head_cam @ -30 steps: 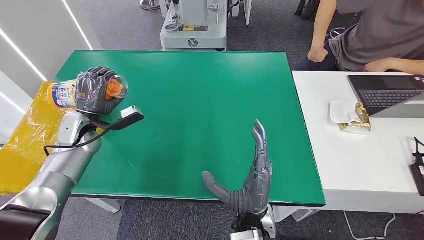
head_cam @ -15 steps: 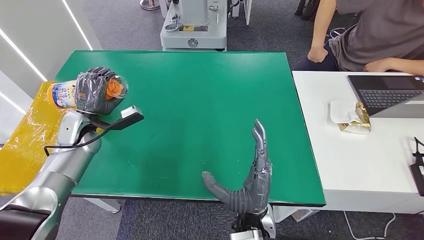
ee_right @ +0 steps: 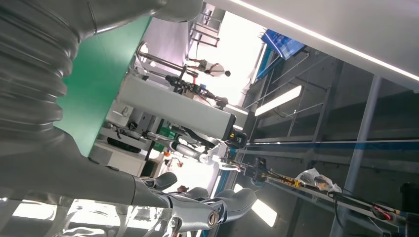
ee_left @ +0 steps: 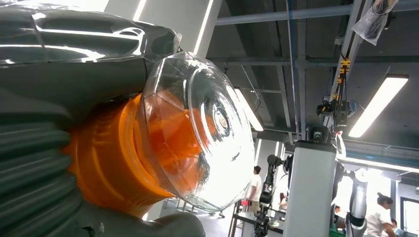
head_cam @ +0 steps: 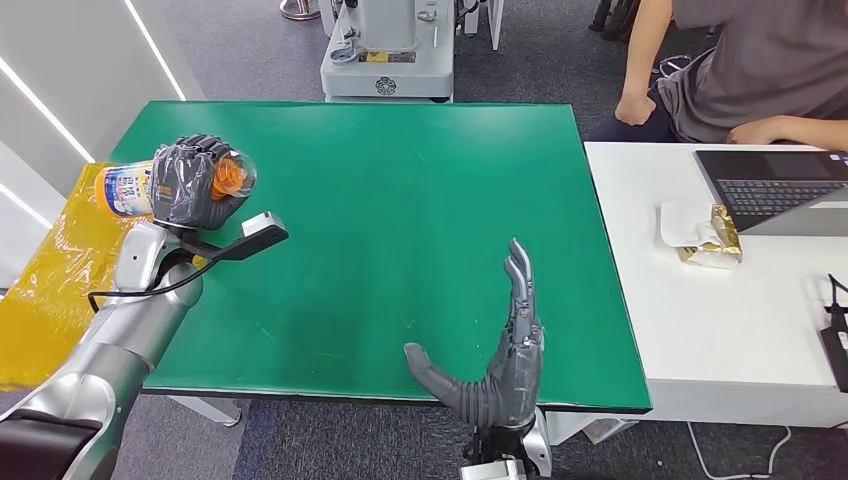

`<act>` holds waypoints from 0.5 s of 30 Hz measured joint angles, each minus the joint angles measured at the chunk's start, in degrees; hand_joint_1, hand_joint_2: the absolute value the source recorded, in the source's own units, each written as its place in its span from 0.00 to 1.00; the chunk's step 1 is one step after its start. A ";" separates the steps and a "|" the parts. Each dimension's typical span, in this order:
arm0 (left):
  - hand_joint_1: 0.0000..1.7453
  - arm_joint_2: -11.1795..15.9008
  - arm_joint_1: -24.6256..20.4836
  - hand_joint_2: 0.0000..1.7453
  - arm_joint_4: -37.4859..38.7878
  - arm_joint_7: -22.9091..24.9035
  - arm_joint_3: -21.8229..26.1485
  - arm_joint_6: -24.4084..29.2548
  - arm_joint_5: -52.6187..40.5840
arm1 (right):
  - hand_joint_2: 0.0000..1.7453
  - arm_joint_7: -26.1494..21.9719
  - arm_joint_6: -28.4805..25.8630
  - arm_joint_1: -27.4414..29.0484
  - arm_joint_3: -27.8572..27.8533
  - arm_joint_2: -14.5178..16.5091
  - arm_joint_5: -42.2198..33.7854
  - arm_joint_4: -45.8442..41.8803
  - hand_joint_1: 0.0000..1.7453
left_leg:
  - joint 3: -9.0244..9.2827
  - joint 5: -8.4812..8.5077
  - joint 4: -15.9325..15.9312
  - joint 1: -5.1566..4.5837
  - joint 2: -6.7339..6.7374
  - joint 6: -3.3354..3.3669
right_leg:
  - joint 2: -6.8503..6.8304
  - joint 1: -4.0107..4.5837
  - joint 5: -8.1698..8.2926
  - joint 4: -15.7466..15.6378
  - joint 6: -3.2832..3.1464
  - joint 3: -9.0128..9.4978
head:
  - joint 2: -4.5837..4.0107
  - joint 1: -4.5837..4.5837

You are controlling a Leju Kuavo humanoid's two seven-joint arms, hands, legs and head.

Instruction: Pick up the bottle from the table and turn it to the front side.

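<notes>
The left hand (head_cam: 190, 182) is gripping the bottle (head_cam: 128, 187), fingers wrapped right round it near its orange end, and it is holding it up off the green table (head_cam: 400, 200), above that table's far left corner. The bottle is lying on its side in the grasp: its long axis is running roughly level, along the table's left-to-right direction. The labelled body is sticking out of the fist away from the table's middle, over the yellow plastic on the table's left end, while the orange end under its clear dome is poking out toward the table's middle. From the left wrist view that clear dome (ee_left: 202, 128) is facing straight out from the hand, with the orange part (ee_left: 113, 163) seated just behind it between thumb and fingers.

The right hand (head_cam: 495, 360) is holding nothing, standing edge-up at the table's near edge, fingers straight and together, pointing toward the table's far side, thumb spread out to the left.

Just beyond the table's right edge, a white desk (head_cam: 650, 300) is carrying a laptop (head_cam: 775, 185) and a gold-wrapped packet (head_cam: 712, 240), and a person (head_cam: 740, 70) is sitting at its far side.
</notes>
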 joint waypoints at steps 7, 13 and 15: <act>1.00 -0.01 -0.41 1.00 0.61 2.05 -0.56 -1.70 -2.08 | 1.00 0.00 0.00 0.11 -0.01 0.00 0.39 0.01 0.00 | 0.00 0.00 0.00 0.00 0.00 0.00 | 0.00 0.00 -0.01 -0.02 0.00 -0.01 | 0.00 0.01; 1.00 1.20 -0.11 1.00 9.89 21.01 -14.24 -30.30 -27.71 | 1.00 -0.01 0.00 1.19 -0.14 -0.15 2.34 0.05 0.00 | 0.14 -0.10 -0.05 -0.02 0.40 -0.13 | 0.42 -0.04 0.06 -0.01 -0.08 -0.03 | 0.00 0.01; 1.00 1.20 0.95 1.00 11.60 23.89 -16.68 -29.47 -28.42 | 1.00 0.00 0.00 1.64 -0.26 -0.30 2.36 0.09 0.00 | 0.04 -0.10 -0.01 0.00 0.44 -0.14 | 0.47 -0.03 0.09 -0.01 -0.11 -0.16 | 0.00 0.02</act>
